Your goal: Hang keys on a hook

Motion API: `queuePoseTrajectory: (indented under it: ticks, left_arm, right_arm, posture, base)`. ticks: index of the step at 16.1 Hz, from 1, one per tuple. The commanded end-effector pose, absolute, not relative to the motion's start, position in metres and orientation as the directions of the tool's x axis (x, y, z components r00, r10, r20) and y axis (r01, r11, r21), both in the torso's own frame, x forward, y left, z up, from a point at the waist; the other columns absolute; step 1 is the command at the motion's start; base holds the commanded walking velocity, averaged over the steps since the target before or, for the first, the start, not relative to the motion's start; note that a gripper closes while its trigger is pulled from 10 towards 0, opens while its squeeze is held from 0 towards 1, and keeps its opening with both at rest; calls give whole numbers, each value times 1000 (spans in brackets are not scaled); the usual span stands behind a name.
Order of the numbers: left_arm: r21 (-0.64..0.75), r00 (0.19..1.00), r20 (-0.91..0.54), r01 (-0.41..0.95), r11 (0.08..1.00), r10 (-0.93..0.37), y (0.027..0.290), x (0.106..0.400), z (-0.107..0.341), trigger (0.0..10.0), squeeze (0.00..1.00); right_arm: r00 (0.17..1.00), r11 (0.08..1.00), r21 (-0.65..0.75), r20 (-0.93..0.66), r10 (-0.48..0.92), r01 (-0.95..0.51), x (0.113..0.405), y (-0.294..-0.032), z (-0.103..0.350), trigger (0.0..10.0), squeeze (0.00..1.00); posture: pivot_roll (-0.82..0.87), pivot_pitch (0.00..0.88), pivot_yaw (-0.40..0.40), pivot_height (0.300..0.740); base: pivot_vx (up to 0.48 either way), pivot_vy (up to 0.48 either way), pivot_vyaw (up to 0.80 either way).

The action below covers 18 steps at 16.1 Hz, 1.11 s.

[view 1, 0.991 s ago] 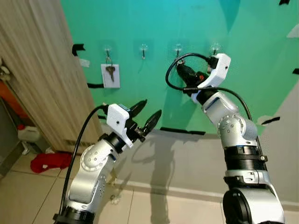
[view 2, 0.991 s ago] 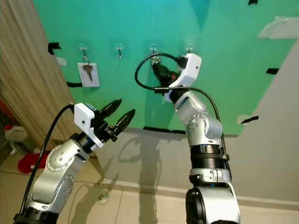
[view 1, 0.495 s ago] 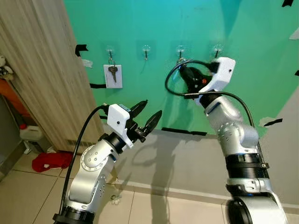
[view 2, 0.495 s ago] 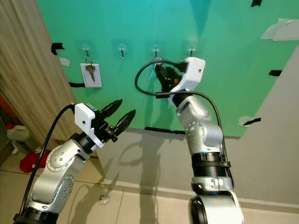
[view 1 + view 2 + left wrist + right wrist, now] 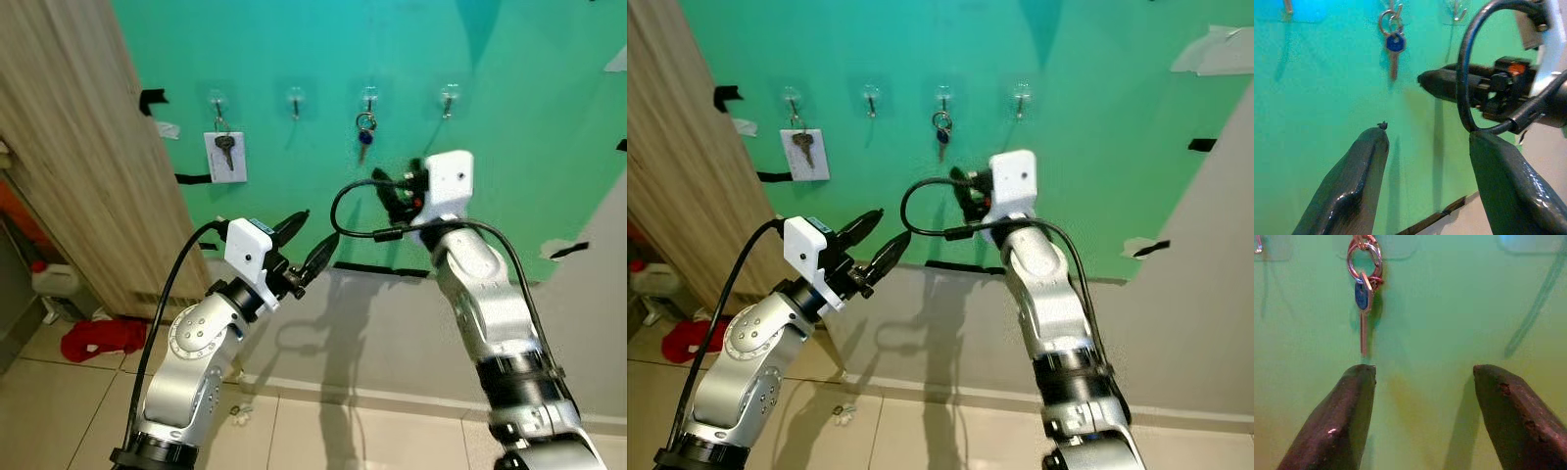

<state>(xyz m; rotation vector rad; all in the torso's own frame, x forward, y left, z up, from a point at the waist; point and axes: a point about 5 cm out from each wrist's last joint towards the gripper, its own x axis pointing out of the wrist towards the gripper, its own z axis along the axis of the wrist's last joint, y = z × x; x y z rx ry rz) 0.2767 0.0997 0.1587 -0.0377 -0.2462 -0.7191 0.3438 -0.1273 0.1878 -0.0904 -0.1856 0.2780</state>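
The blue-headed key (image 5: 363,137) hangs by its ring on the third hook (image 5: 368,96) of the green wall (image 5: 509,147), clear of both arms. Just below it the right gripper (image 5: 1420,396) faces the wall, fingers spread wide and empty. The left gripper (image 5: 309,247) hovers lower and further left, jaws released too. Another key (image 5: 224,147) hangs on the first hook, against what looks like a white card (image 5: 225,157)

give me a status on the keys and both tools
Right tool open, empty, below the keys. Keys hang on the third hook of the green wall. Left tool open, idle, held low. Nothing in the way.
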Motion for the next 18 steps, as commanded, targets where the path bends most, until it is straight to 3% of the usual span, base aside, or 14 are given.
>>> queuePoseTrajectory:
  ticks: [1, 3, 6, 11, 14, 15, 16, 17, 18]
  left_arm:
    - [67, 718, 242, 659, 749, -653, 99, 276, 162, 10000, 0]
    - [83, 734, 237, 638, 766, -637, 103, 276, 162, 10000, 0]
    - [40, 817, 209, 541, 840, -537, 120, 273, 158, 10000, 0]
    - [-198, 962, 160, 250, 948, -221, 152, 268, 141, 10000, 0]
    - [-105, 976, 107, 203, 974, -192, 166, 249, 122, 10000, 0]
    - [-78, 974, 104, 209, 975, -200, 166, 246, 120, 10000, 0]
    - [-59, 982, 69, 179, 982, -175, 173, 233, 105, 10000, 0]
    - [-64, 984, 60, 169, 984, -166, 175, 230, 102, 10000, 0]
    - [-67, 991, 7, 137, 988, -137, 184, 213, 93, 10000, 0]
  right_arm:
    - [939, 956, -158, 206, 276, -246, 339, -128, 192, 10000, 1000]
    - [939, 959, -186, 232, 256, -215, 329, -135, 188, 10000, 1000]
    - [972, 986, -113, 185, 143, -123, 298, -160, 158, 10000, 1000]
    - [997, 999, 41, 77, 13, -16, 266, -190, 111, 10000, 1000]
    - [992, 990, 59, 1, 125, -125, 249, -183, 101, 10000, 1000]
    - [990, 989, 32, -7, 141, -141, 248, -181, 100, 10000, 1000]
    - [976, 973, -87, -52, 211, -215, 248, -173, 98, 10000, 937]
    - [974, 970, -95, -60, 217, -222, 249, -172, 97, 10000, 937]
    - [984, 985, -54, -75, 161, -166, 242, -180, 97, 10000, 0]
  posture:
    - [-24, 0, 41, 740]
    - [-24, 0, 39, 740]
    - [-41, 0, 51, 740]
    - [-64, 0, 43, 740]
    - [-81, 0, 26, 740]
    - [-82, 0, 26, 740]
    - [-97, 0, 17, 740]
    - [-97, 0, 17, 740]
    - [-89, 0, 0, 740]
  base:
    - [0, 0, 0]
    - [0, 0, 0]
    - [0, 0, 0]
    - [0, 0, 0]
    - [0, 0, 0]
    - [0, 0, 0]
    - [0, 0, 0]
    - [0, 0, 0]
    - [0, 0, 0]
